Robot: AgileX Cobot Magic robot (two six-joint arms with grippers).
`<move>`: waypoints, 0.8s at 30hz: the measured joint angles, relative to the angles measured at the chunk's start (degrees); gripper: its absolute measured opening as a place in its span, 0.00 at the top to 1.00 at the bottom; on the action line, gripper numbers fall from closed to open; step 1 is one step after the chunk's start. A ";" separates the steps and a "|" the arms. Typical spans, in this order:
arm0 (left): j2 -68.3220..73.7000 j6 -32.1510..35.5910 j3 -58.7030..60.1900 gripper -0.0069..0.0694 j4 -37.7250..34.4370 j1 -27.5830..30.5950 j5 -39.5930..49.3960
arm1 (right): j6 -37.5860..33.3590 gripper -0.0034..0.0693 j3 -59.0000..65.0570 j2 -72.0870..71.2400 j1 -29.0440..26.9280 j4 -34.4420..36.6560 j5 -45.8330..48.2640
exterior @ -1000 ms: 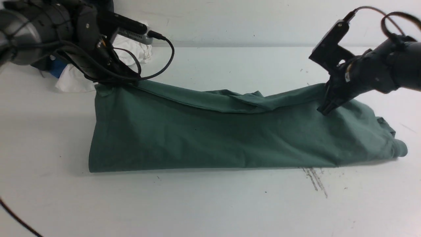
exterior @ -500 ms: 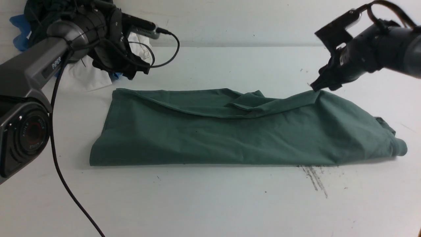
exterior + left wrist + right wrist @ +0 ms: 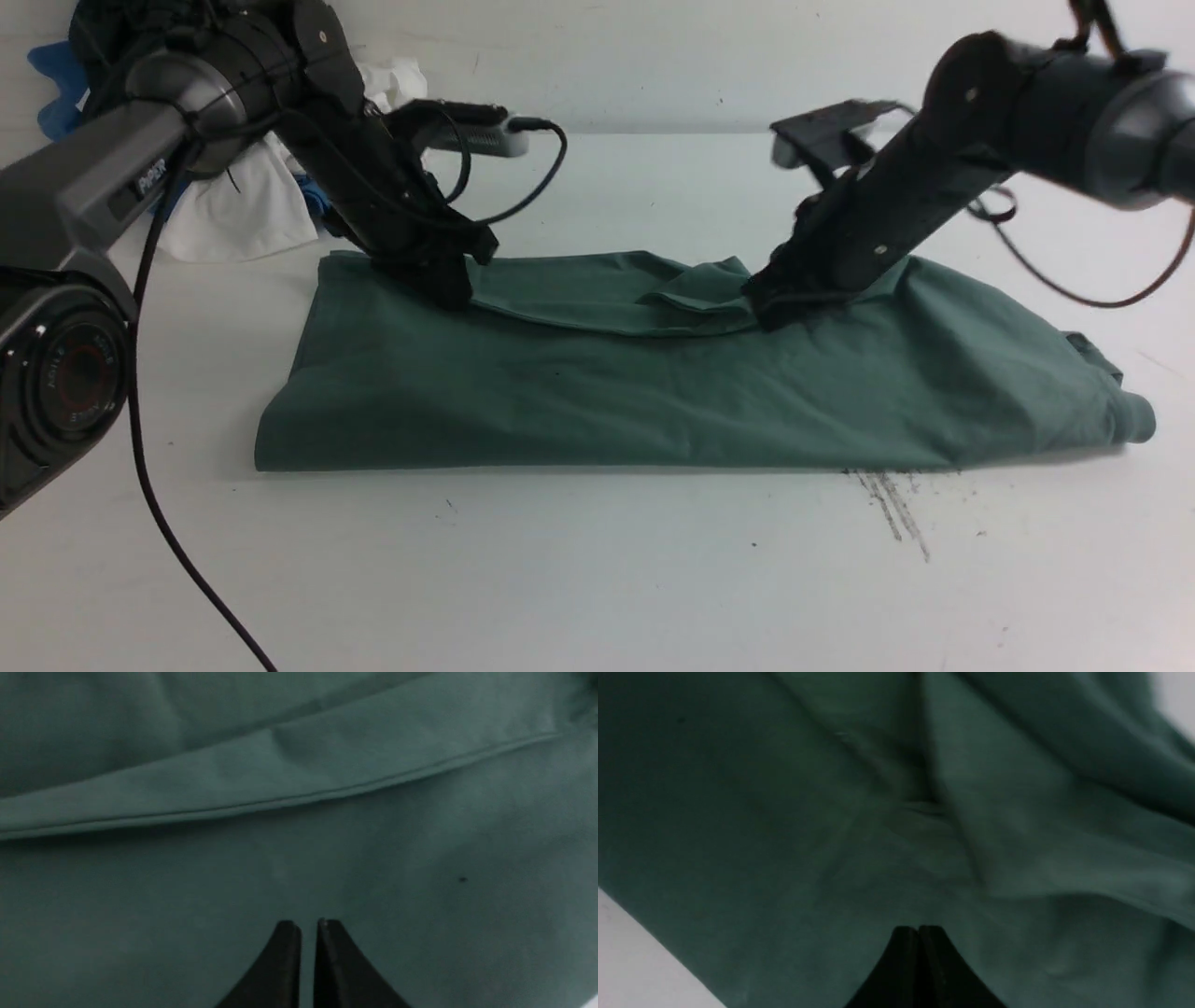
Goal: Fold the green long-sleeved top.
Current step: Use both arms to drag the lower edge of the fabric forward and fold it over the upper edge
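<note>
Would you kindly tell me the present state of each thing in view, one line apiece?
green top, folded into a long band, lying on the table, loose flap along its far edge.
left gripper, shut, tip down at the top's far left part, no cloth seen between its jaws.
right gripper, shut, tip down at the flap near the middle.
white cloth, crumpled in a heap, far left.
</note>
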 joint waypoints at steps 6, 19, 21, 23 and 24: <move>2.53 1.94 0.79 0.92 -1.33 -3.54 0.12 | -3.28 0.97 0.00 6.51 1.75 -0.06 -13.95; 2.79 2.08 0.79 0.92 1.26 -5.05 -6.90 | 17.61 0.97 -0.05 9.79 -1.69 -4.12 -44.61; 2.79 1.91 0.79 0.92 3.14 -5.05 -10.17 | 15.79 0.97 -0.05 7.53 -1.63 -6.38 -37.97; 2.79 1.35 0.79 0.92 4.80 -4.94 -13.37 | 13.18 0.97 -0.05 4.15 -1.63 -9.63 -30.23; 2.79 0.90 0.79 0.92 5.12 -4.86 -14.87 | 12.30 0.97 -0.05 2.79 -1.63 -10.98 -27.48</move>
